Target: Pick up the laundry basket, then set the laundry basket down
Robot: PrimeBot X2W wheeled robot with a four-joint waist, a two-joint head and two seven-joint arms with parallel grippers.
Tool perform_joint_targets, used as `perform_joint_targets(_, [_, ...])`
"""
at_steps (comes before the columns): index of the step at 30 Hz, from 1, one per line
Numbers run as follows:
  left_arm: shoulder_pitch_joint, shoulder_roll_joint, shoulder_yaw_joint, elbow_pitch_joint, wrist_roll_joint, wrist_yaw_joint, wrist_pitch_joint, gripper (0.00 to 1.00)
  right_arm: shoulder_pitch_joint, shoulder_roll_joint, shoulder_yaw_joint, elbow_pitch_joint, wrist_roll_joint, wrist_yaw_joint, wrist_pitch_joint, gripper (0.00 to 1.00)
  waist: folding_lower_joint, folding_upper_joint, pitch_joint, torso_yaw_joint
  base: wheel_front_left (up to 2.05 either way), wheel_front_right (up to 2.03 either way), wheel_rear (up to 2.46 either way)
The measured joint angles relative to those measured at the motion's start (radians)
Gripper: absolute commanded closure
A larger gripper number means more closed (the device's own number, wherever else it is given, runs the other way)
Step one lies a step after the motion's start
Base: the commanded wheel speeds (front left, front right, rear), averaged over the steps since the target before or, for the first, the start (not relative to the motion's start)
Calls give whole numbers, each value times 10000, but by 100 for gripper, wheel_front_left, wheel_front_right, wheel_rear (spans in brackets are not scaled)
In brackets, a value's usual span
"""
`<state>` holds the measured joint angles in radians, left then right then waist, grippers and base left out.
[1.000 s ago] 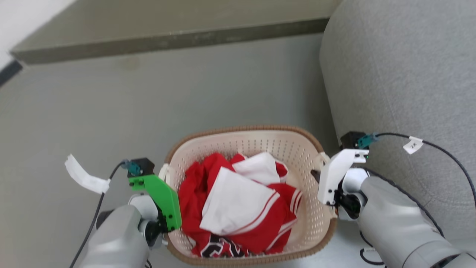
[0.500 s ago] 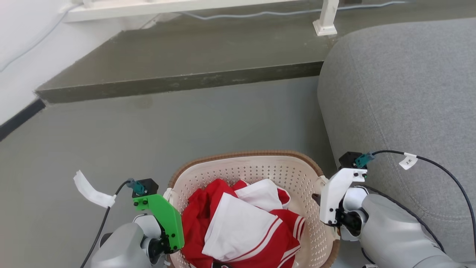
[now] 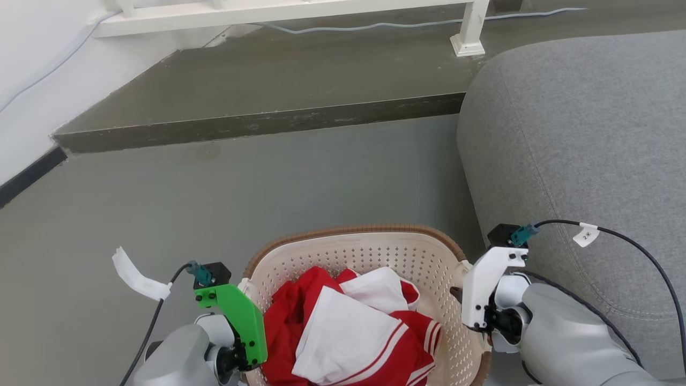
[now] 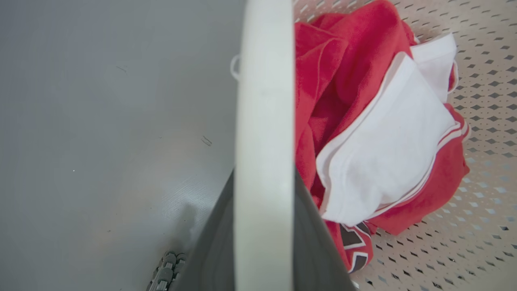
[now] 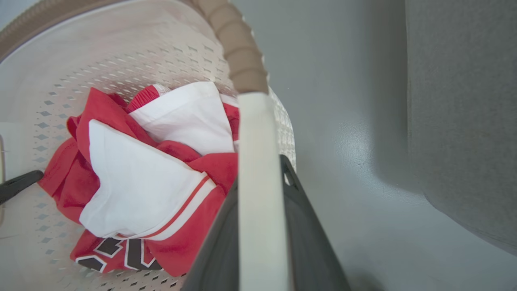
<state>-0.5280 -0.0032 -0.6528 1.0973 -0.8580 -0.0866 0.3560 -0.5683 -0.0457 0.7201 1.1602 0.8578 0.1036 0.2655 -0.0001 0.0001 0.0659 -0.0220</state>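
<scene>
The laundry basket (image 3: 353, 232), cream perforated plastic with a brown woven-look rim, sits low in the centre of the head view between my two arms. Red and white clothes (image 3: 348, 327) lie in it. My left gripper (image 3: 244, 292), under a green mount, is at the basket's left side. In the left wrist view my left gripper (image 4: 264, 210) is shut on the basket's white handle (image 4: 264, 121). My right gripper (image 3: 460, 294) is at the right side. In the right wrist view my right gripper (image 5: 261, 226) is shut on the other white handle (image 5: 258, 161), below the brown rim (image 5: 238, 52).
A grey sofa (image 3: 579, 134) stands close beside my right arm. Ahead lies grey floor (image 3: 268, 187), then a raised dark step (image 3: 257, 120) with a white frame post (image 3: 469, 32) and a cable on it. A white wall (image 3: 32, 80) is at the left.
The head camera has moved, so the step, frame and sofa now show further down the view. Both grippers stay on the basket's handles, and the basket keeps its place between them.
</scene>
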Motion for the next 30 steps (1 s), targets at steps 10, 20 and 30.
perform_joint_targets(10, [0, 35, -119, -150, -119, 167, 38, 100, 1, -46, 96, -105, 63, -90, 8, 100, 0, 0, 1, -32, 0, 0, 0])
perform_joint_targets(20, [9, 67, -268, -261, -282, 267, 38, 100, 1, -67, 199, -128, 144, -165, 8, 100, 0, 0, -18, -78, 0, 0, 0])
perform_joint_targets(30, [15, 92, -389, -330, -380, 391, 2, 100, 0, -82, 280, -150, 151, -176, 6, 100, 0, 0, -8, -109, 0, 0, 0])
